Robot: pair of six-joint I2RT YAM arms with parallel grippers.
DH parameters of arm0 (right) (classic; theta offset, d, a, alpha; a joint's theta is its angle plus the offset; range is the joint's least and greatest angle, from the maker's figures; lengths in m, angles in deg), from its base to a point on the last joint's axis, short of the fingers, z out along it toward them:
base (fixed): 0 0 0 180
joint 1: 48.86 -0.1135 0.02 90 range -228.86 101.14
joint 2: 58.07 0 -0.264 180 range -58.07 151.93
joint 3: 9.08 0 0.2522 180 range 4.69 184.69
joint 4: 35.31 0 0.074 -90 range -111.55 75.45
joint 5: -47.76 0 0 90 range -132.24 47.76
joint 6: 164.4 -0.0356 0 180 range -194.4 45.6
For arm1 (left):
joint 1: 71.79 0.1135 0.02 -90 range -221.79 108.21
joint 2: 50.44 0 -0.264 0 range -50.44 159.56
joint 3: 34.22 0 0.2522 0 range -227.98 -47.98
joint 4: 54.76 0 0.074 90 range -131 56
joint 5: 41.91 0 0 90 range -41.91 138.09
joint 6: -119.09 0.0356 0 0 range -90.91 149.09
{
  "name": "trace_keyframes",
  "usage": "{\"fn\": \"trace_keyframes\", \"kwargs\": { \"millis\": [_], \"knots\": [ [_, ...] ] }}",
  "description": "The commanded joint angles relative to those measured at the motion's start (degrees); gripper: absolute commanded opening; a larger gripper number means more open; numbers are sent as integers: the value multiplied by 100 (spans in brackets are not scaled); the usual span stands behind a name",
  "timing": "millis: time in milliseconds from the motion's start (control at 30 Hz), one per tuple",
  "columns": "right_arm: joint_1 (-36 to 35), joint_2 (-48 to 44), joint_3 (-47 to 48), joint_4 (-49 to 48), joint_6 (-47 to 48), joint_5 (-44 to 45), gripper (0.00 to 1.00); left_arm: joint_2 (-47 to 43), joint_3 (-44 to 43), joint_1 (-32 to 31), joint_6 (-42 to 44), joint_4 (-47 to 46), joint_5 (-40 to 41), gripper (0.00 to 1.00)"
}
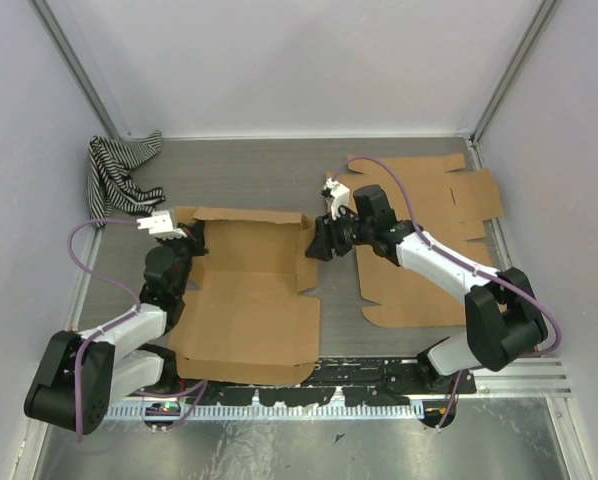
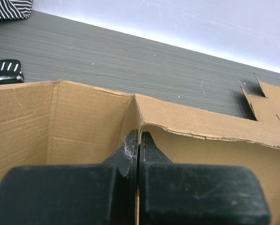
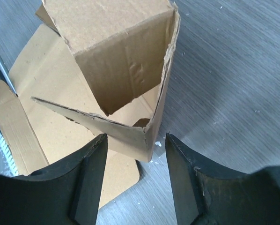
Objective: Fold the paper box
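Observation:
The paper box (image 1: 249,300) lies partly folded left of the table's middle, with its back wall and side flaps raised. My left gripper (image 1: 184,238) is shut on the box's upright left wall at the back left corner. In the left wrist view the fingertips (image 2: 139,136) pinch a thin cardboard edge where two walls (image 2: 84,117) meet. My right gripper (image 1: 321,240) is open at the box's back right corner. In the right wrist view that raised corner (image 3: 144,136) sits between the spread fingers (image 3: 91,164), with a gap to the right finger.
A second flat cardboard blank (image 1: 429,240) lies under the right arm at the back right. A striped cloth (image 1: 119,175) is bunched in the back left corner. Cell walls close in both sides and the back. A metal rail (image 1: 309,400) runs along the front edge.

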Motion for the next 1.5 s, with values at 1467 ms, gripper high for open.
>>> {"fn": "trace_keyframes", "kwargs": {
  "millis": [1467],
  "knots": [
    [-2185,96,318,-32,-1500,4382,61,-318,297,-174,304,-763,-129,0]
  ]
}}
